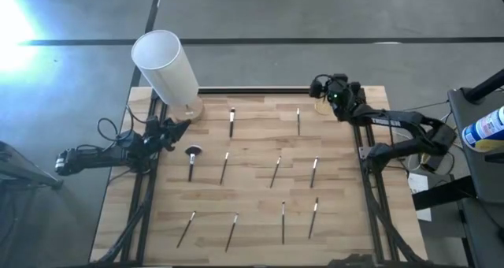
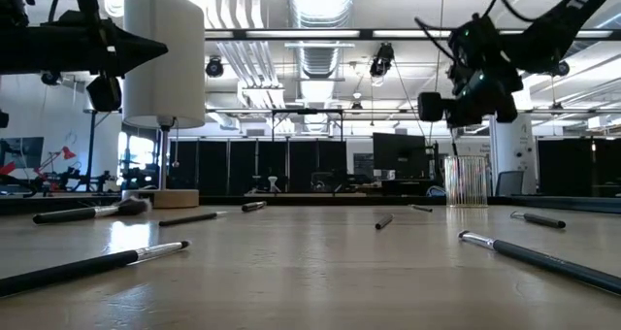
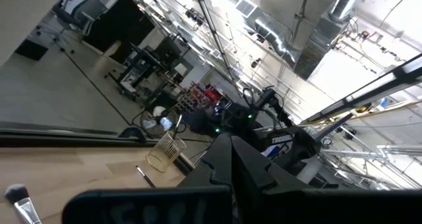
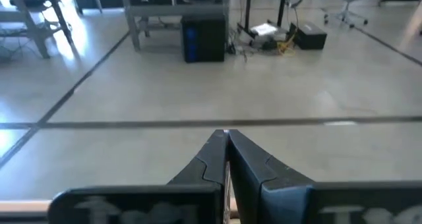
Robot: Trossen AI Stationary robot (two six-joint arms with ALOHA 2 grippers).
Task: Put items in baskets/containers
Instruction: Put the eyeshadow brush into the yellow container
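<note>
Several thin sticks with dark ends lie flat on the wooden table, among them one at the far middle (image 1: pixel 231 122), one in the centre (image 1: pixel 276 171) and one near the front (image 1: pixel 283 221). A small clear cup (image 2: pixel 468 181) stands at the table's far right corner (image 1: pixel 321 105). My right gripper (image 1: pixel 316 85) hangs shut above that corner, a little above the cup, with nothing seen between its fingers (image 4: pixel 226 135). My left gripper (image 1: pixel 187 124) waits shut at the table's left edge, pointing across the table (image 3: pixel 231 148).
A tall white cylinder (image 1: pixel 165 67) stands on a round wooden base at the far left corner. A brush with a fanned dark head (image 1: pixel 192 159) lies left of centre. A bottle (image 1: pixel 487 130) stands off the table on the right.
</note>
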